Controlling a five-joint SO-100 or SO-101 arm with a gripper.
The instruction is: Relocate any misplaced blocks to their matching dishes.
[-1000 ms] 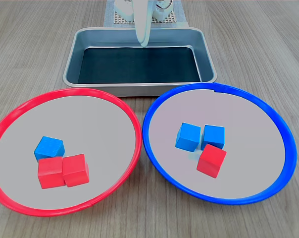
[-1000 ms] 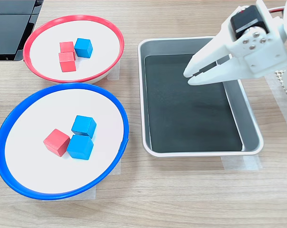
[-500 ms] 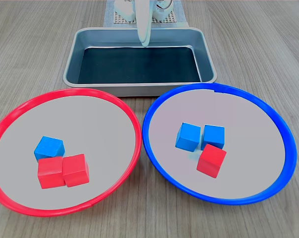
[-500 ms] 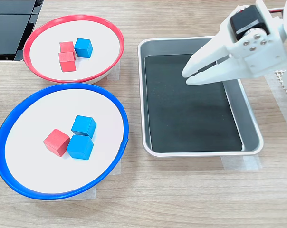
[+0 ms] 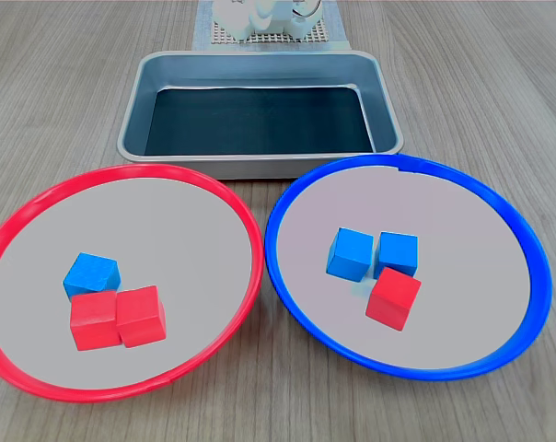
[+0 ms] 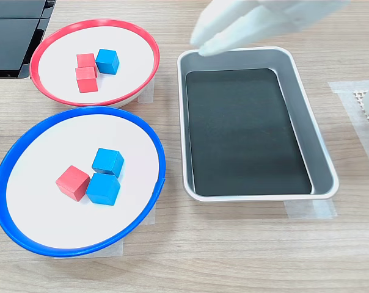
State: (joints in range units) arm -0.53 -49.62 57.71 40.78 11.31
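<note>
A red-rimmed dish (image 5: 167, 226) (image 6: 96, 22) holds two red cubes and one blue block (image 5: 91, 273) (image 6: 107, 61). Beside it, the blue-rimmed dish (image 5: 462, 239) (image 6: 80, 110) holds two blue cubes and one red block (image 5: 393, 298) (image 6: 73, 182). My white gripper (image 6: 200, 46) shows only in the second exterior view, as a motion-blurred shape. It hangs high above the silver tray's corner nearest the red-rimmed dish, with nothing visibly held. The blur hides how its jaws stand. In the first exterior view only the arm's base (image 5: 260, 14) shows, at the top edge.
The rectangular silver tray (image 5: 260, 69) (image 6: 322, 155) with a dark floor lies between the arm's base and the dishes. A white mesh mat (image 6: 366, 110) sits under the base. A black object (image 6: 13, 30) lies at the second exterior view's top left.
The gripper has swung quickly from over the tray's far side up and toward the second exterior view's left. It has risen out of the first exterior view. The blocks have not moved.
</note>
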